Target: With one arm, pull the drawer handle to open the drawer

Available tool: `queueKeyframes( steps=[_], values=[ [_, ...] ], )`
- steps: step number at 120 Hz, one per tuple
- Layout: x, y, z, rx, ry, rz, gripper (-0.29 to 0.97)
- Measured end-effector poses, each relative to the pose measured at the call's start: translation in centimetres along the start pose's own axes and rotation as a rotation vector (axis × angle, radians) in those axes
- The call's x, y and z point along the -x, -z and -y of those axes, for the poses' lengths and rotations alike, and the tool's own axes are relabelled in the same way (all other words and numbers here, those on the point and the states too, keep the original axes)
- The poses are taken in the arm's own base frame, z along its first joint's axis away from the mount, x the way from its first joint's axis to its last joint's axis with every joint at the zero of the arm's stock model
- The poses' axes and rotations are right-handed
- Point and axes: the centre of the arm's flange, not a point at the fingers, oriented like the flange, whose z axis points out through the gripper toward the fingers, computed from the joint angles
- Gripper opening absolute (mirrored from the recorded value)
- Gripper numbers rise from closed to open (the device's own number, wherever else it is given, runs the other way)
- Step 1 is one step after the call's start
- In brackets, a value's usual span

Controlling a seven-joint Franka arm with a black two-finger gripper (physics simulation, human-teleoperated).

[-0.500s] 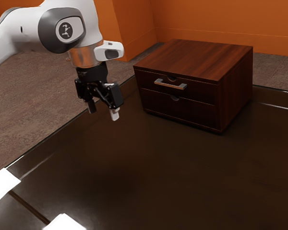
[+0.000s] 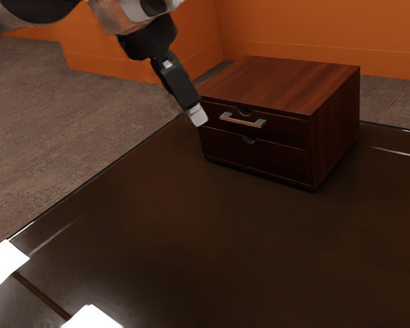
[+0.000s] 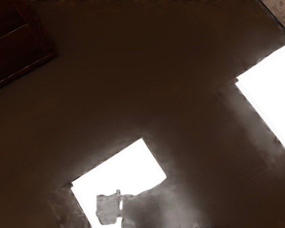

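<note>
The cabinet (image 2: 297,85) is the one obstacle on the bench (image 2: 191,239), standing toward the exterior view's right rear. Open bench surface stretches from its drawer fronts to the near edge, giving free approach to the handle (image 2: 242,121), which stands proud of the upper drawer (image 2: 283,128). The tool (image 2: 197,115) hangs tilted above the bench, just beside the cabinet's front corner on the exterior view's left, apart from the handle. Beyond that corner lie open bench and carpeted floor (image 2: 61,130); the orange wall (image 2: 294,27) closes the back.
</note>
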Motion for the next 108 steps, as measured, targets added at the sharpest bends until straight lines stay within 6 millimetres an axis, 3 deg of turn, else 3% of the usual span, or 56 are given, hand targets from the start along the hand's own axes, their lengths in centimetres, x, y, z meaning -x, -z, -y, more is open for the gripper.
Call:
queueKeyframes(
  steps=[4,9,29,45,56,77,93,108],
  values=[
    [-2.2,-1.7,-2.1,0.013,-0.108,-0.004,0.68],
    [-3.6,-3.0,-2.9,0.007,-0.196,-0.009,0.68],
    [-5.2,-6.6,-1.2,-0.052,-0.398,0.013,0.68],
    [-5.5,-9.2,1.4,-0.094,-0.492,0.045,0.68],
    [-5.2,-9.6,2.5,-0.115,-0.541,0.057,0.68],
    [-2.6,-11.2,7.2,-0.111,-0.567,0.1,0.68],
    [-1.6,-12.3,8.9,-0.091,-0.603,0.134,0.68],
    [0.8,-12.7,12.2,-0.082,-0.594,0.165,0.68]
  ],
)
